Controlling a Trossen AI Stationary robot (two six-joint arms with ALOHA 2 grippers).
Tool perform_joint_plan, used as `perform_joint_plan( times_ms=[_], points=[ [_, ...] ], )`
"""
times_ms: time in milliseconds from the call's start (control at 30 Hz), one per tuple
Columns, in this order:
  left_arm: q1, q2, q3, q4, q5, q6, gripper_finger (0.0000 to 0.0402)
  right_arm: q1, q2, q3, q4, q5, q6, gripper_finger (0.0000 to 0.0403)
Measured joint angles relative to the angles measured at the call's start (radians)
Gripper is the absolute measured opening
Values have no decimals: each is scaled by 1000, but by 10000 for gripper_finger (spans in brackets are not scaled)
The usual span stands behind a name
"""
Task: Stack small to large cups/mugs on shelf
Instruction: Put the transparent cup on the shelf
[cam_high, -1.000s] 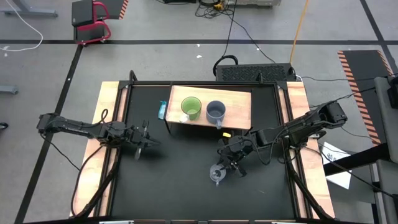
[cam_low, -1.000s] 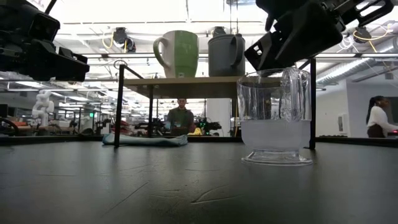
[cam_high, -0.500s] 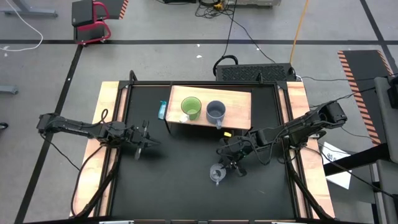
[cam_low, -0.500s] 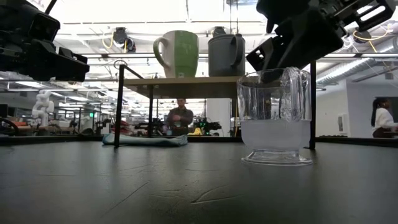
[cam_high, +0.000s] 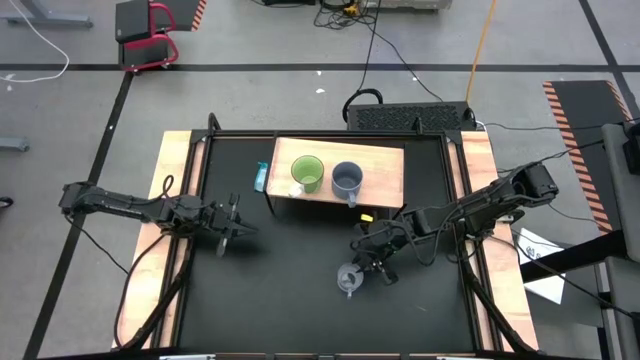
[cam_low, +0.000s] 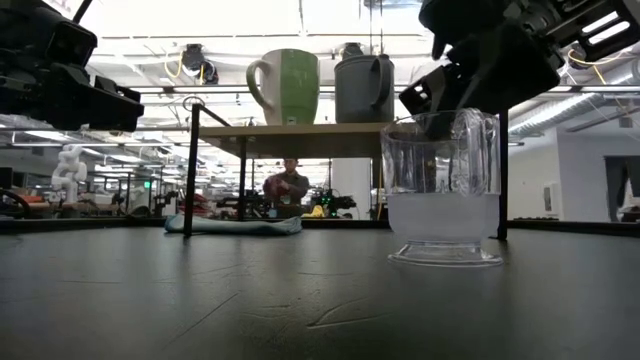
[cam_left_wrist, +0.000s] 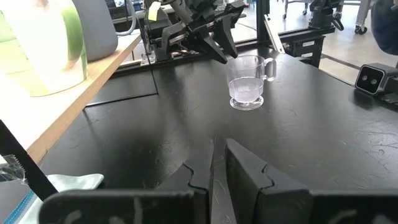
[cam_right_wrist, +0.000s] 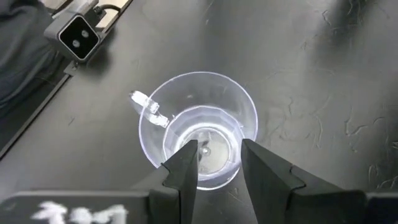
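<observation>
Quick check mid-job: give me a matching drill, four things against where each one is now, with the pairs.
Things:
1. lime-green mug
2. grey-blue mug
3. clear glass cup
4. left gripper

Places:
A. standing on the black tabletop, right gripper open just above it
B. on the shelf, the one nearer the shelf's middle
C. waiting over the table's left part
D. on the shelf, nearer its left end

Pairs: 1-D, 2-B, 3-A, 4-C
</observation>
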Motion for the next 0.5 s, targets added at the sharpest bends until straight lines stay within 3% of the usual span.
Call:
perform_joint_plan(
  times_ms=[500],
  points=[
    [0,0,0,0,0,-3,42,-4,0,-15,64,2,91,116]
  ],
)
